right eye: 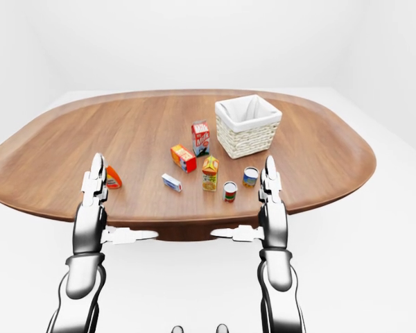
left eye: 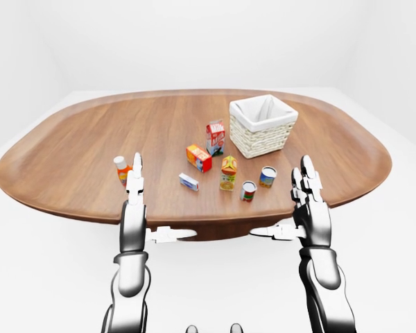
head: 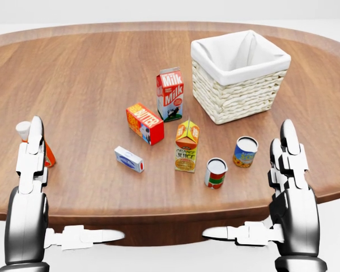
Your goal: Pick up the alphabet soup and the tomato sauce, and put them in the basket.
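Nothing is done yet; the basket [head: 241, 79] holds neither can; the soup can [head: 245, 151] and the sauce can [head: 215, 172] stand on the table [head: 79, 79] just below it; left hand [head: 33, 156] and right hand [head: 289, 164] hover open and empty

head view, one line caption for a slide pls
Both open hands, left and right, raised at the near edge of a wooden table holding groceries and a basket.
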`<state>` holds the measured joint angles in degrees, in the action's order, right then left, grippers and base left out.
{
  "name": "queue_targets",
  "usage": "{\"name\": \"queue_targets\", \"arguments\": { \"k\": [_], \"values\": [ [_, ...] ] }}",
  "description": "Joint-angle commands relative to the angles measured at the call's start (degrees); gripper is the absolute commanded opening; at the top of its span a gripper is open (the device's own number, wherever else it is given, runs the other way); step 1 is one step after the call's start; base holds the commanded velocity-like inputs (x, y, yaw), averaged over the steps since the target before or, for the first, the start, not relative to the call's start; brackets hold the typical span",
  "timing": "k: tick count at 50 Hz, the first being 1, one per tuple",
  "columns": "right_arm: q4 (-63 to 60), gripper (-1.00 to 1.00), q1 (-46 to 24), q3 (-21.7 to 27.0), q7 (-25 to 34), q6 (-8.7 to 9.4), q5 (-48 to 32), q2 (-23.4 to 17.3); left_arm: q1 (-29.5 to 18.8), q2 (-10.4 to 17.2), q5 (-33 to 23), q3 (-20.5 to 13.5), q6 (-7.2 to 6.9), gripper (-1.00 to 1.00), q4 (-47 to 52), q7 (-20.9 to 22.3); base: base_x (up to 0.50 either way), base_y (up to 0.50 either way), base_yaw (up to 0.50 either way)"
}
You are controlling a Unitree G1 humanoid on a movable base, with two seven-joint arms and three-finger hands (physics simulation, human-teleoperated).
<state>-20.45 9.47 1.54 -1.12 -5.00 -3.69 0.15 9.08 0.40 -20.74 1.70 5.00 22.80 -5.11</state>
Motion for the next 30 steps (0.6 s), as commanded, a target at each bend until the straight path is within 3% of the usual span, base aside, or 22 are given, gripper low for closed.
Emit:
{"name": "queue_targets", "arguments": {
  "k": [1,30],
  "values": [
    [0.47,1.0,-0.06,0.0,0.14,0.0,0.08,0.0,0.14,0.01,-0.33,0.15,0.0,1.0,0.22,-0.01,0.28,0.0,0.0],
    [0.67,1.0,-0.1,-0.13,0.17,0.0,-0.08,0.0,-0.21,0.04,0.15,0.15,0.0,1.0,-0.38,0.5,0.28,0.0,0.0]
  ]
}}
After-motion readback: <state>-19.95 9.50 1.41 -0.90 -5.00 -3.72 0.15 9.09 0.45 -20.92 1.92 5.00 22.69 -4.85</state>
